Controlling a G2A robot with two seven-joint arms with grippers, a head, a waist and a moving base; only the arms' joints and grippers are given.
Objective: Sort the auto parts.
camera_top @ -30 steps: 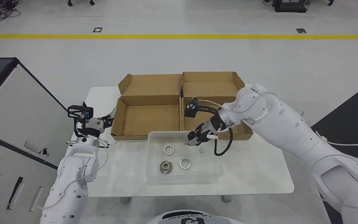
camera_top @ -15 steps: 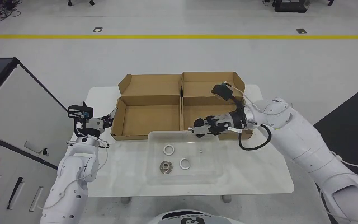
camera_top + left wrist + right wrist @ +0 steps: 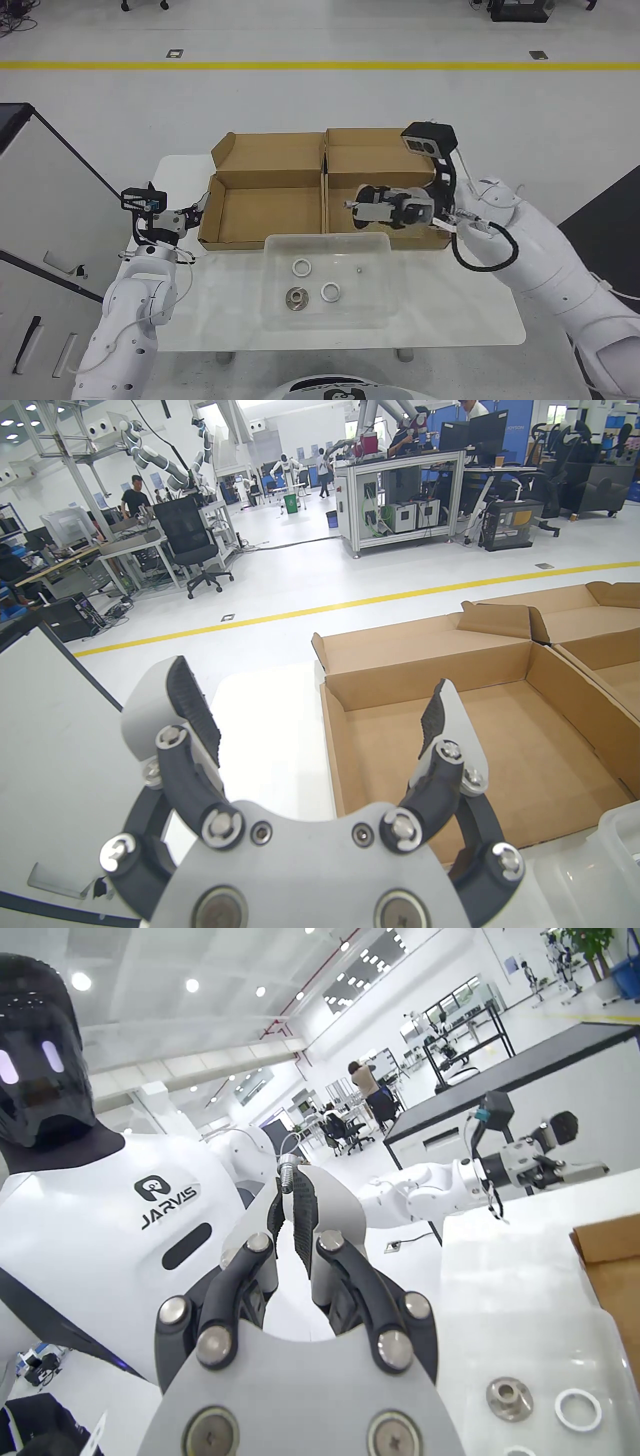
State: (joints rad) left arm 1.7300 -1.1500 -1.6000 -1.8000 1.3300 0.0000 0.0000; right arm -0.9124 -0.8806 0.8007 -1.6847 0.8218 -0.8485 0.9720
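Showing the lift-and-carry step of a sort: the right gripper [image 3: 352, 206] hangs over the left part of the right cardboard box [image 3: 385, 182], its jaws nearly closed on a small threaded metal part [image 3: 285, 1173] pinched at the very fingertips. The part is off the table [image 3: 450, 300] and, judged from above, inside the box outline rather than over its rim.

The left gripper [image 3: 309, 677] rests at the left edge of the table, just beside the left cardboard box [image 3: 265, 215], its fingers spread wide and holding nothing.

The clear plastic tray [image 3: 375, 300], near the robot and touching the near walls of both boxes, holds two white rings [image 3: 301, 267], a flanged metal bushing [image 3: 296, 298] and one small screw [image 3: 359, 268].

Advice for the release to come:
- Lower the fingertips below the box wall before opening, since so light a part may bounce off bare cardboard.
- Keep clear of the shared wall between the boxes, so that the part cannot fall on the wrong side.
- Open only slightly and pause. A threaded part can cling to ribbed pads.
- Check that like parts go in one box. Which box suits this part cannot be told here.
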